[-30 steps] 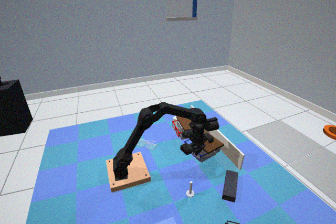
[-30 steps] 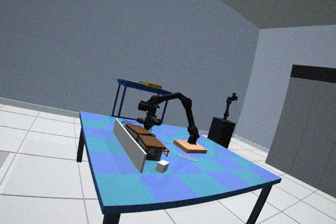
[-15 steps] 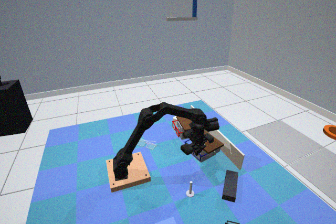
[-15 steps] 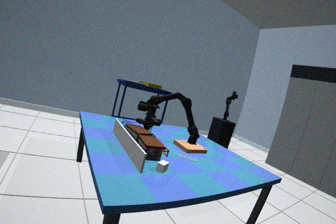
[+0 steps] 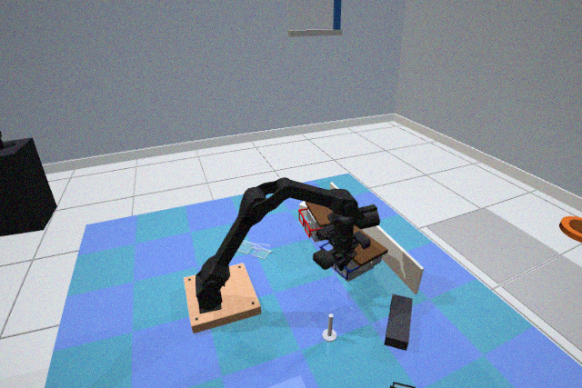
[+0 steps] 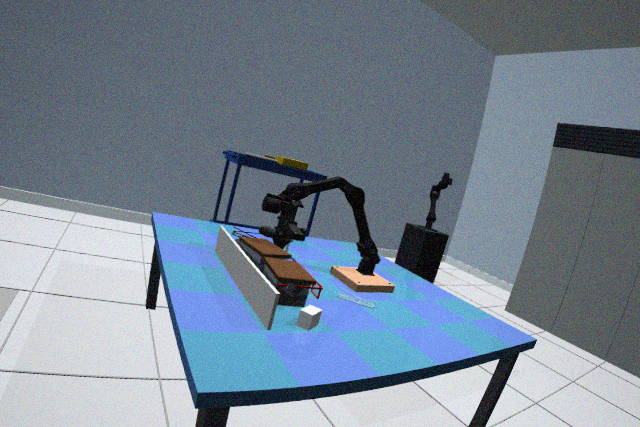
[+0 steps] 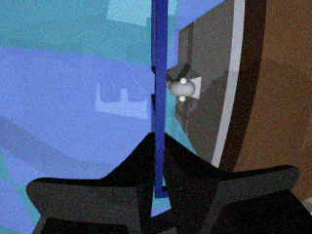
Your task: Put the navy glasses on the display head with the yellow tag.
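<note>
The navy glasses (image 5: 347, 274) (image 7: 160, 112) are held by my gripper (image 5: 342, 265) (image 6: 282, 246) (image 7: 156, 138), which is shut on the front frame. In the wrist view the front is a straight upright blue bar, just left of the grey nose (image 7: 181, 88) with its two white pads; a contact cannot be made out. The head under my gripper has a brown top (image 5: 372, 249) (image 6: 264, 246) (image 7: 288, 107). The temples are mostly hidden, and I cannot tell whether they are behind the ears. No yellow tag shows. The other head (image 6: 290, 270) wears red glasses (image 5: 311, 227) (image 6: 318, 290).
A white panel (image 5: 399, 259) (image 6: 247, 277) stands behind both heads. Clear glasses (image 5: 255, 250) (image 6: 353, 300) lie near the wooden base (image 5: 244, 296) (image 6: 351, 277). A white peg stand (image 5: 330, 324), a black block (image 5: 398, 320) and a white cube (image 6: 309, 317) are on the table.
</note>
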You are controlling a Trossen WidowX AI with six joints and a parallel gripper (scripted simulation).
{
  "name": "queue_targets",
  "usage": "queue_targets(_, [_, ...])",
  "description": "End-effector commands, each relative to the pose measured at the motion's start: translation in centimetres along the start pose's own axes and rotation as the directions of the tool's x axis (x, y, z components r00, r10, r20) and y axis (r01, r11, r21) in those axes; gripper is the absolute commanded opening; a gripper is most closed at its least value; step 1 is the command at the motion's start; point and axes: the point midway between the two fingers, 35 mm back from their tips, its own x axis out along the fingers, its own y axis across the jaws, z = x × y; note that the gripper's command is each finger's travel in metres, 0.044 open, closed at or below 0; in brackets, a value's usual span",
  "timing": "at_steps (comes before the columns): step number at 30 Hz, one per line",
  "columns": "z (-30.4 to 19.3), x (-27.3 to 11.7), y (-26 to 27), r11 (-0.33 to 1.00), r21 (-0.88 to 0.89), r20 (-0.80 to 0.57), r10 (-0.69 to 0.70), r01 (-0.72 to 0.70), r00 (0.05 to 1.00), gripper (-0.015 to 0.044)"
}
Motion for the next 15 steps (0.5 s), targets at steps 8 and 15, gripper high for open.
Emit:
queue_targets(8, [0.00, 0.05, 0.02, 1.000, 0.000, 0.000, 0.001, -0.001, 1.000, 0.0107])
queue_targets(15, [0.00, 0.05, 0.02, 1.000, 0.000, 0.000, 0.001, -0.001, 1.000, 0.0107])
